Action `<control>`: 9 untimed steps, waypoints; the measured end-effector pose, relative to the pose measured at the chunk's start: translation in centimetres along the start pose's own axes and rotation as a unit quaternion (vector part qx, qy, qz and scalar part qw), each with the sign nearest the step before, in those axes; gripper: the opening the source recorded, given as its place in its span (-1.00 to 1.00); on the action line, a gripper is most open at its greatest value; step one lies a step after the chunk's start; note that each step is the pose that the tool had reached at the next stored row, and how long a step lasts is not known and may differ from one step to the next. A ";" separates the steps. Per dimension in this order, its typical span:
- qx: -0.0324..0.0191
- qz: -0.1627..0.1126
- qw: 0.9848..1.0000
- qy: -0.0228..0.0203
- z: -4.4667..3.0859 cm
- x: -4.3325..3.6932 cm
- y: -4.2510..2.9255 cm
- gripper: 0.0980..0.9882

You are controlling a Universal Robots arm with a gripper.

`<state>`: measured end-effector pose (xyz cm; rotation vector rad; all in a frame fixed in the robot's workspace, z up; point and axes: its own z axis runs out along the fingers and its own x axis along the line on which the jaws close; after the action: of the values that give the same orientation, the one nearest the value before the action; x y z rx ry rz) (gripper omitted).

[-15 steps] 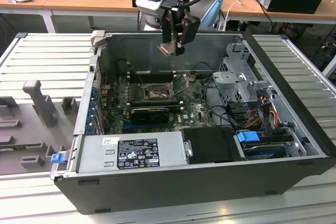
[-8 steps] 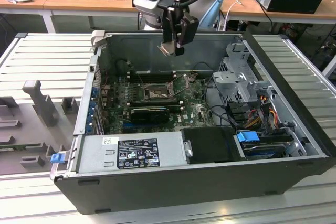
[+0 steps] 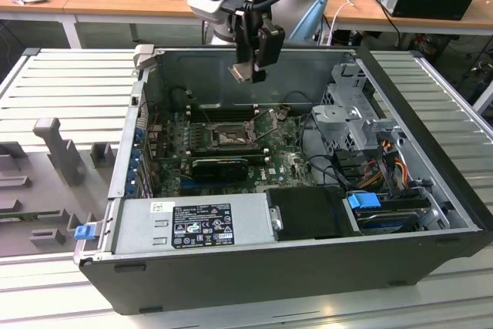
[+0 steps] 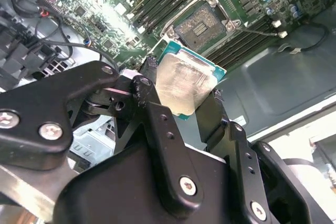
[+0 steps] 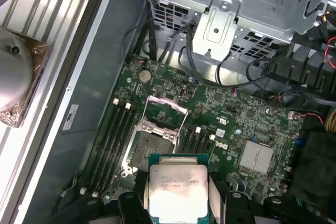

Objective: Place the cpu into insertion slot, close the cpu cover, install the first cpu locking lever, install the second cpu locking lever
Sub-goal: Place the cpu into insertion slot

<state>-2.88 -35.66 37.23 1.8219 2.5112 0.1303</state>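
Chip held high above open computer case
Gripper was clamped on the chip's two edges; the socket lay well below in the case's far half, cover raised

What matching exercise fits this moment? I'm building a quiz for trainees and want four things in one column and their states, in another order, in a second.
Things:
1. cpu
2. insertion slot
3. cpu cover
4. power supply

States:
A. swung up, open
B. grey box with a label on top
C. held in the gripper, above the board
D. empty, pin field uncovered

Pairs: 1-C, 2-D, 3-A, 4-B
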 end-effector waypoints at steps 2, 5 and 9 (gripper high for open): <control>0.000 0.023 1.000 -0.002 0.04 0.00 0.00 0.00; -0.001 0.033 0.999 -0.003 0.07 0.00 -0.01 0.00; -0.001 0.036 0.999 -0.003 0.17 0.00 -0.02 0.00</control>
<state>-2.88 -35.65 37.06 1.9101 2.4410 0.1276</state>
